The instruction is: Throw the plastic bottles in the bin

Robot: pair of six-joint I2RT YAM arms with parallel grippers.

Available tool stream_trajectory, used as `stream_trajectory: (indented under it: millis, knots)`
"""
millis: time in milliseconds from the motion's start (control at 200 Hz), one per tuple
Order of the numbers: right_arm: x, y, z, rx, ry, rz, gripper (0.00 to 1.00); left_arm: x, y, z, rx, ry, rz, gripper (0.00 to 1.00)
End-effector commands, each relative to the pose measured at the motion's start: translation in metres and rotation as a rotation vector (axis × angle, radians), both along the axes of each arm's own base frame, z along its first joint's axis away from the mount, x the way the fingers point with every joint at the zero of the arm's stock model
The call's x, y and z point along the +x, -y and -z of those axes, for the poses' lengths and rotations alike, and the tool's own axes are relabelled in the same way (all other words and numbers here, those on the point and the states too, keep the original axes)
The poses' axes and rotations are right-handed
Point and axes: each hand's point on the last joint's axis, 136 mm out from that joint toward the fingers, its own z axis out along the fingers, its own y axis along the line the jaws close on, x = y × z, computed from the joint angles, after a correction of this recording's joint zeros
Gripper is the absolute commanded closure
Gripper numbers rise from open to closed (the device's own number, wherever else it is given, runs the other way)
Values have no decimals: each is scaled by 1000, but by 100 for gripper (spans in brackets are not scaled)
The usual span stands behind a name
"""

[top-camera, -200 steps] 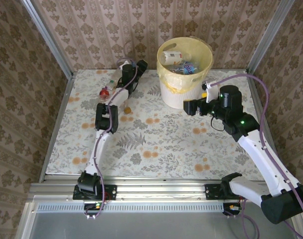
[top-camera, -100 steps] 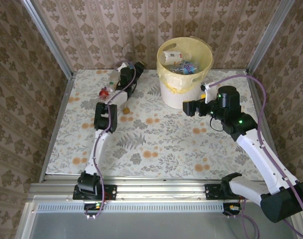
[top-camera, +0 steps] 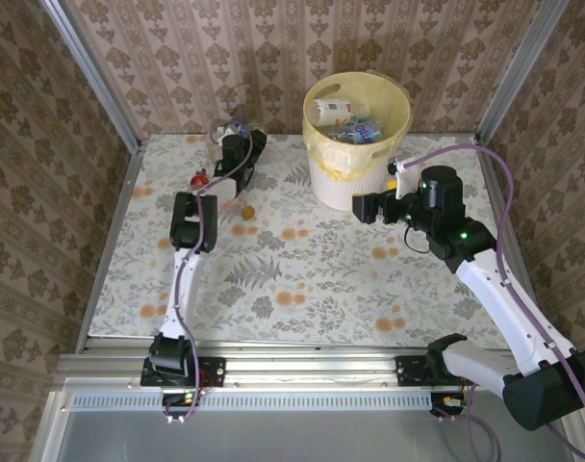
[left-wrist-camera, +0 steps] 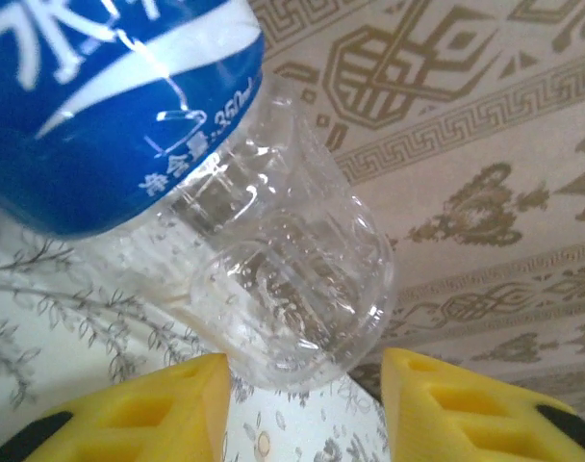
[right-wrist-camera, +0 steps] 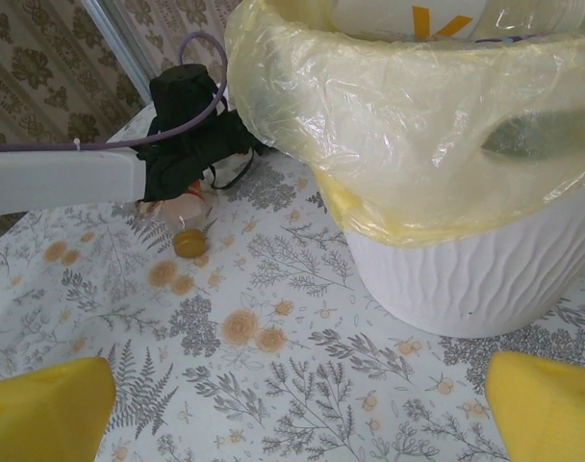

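From above, the bin [top-camera: 323, 166] stands at twelve o'clock on the flowered table [top-camera: 302, 279], with several bottles [top-camera: 352, 123] lying inside it. The left gripper [top-camera: 229, 136] reaches to about eleven o'clock, close to the far wall. A red-capped bottle [top-camera: 200, 178] lies at its eight o'clock, and an orange-capped bottle [top-camera: 243, 209] lies at its six o'clock. The right gripper [top-camera: 364, 207] hovers at the bin's five o'clock, near its base.

In the left wrist view, a clear blue-labelled bottle [left-wrist-camera: 273, 260] slants in from eleven o'clock. Its ribbed base sits between the left gripper's [left-wrist-camera: 302, 364] yellow fingers [left-wrist-camera: 167, 409]. Whether they actually pinch it, I cannot tell.

In the right wrist view, the bin [right-wrist-camera: 466, 269] fills the two o'clock side, a yellow liner bag [right-wrist-camera: 389, 125] draped over its rim. The right gripper [right-wrist-camera: 292, 385] is spread wide with nothing between its fingers. The orange-capped bottle [right-wrist-camera: 189, 231] lies at ten o'clock beside the left arm [right-wrist-camera: 71, 178].
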Motion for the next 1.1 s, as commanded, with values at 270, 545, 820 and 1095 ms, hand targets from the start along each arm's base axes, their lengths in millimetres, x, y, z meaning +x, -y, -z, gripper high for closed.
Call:
stream_trajectory:
  millis: [270, 545, 820, 1095]
  knots:
    - [-2, -5, -7, 54, 12, -12, 0, -37, 0, -16, 3, 14, 61, 63]
    - [-5, -4, -6, 54, 9, -12, 0, -58, -6, -26, 10, 3, 49, 47]
    - [-9, -3, -4, 51, 3, -12, 0, -41, -25, -13, -31, -53, -38, 27]
    - [-7, -4, -2, 47, 1, -13, 0, -16, -38, 1, -10, -175, -88, 21]
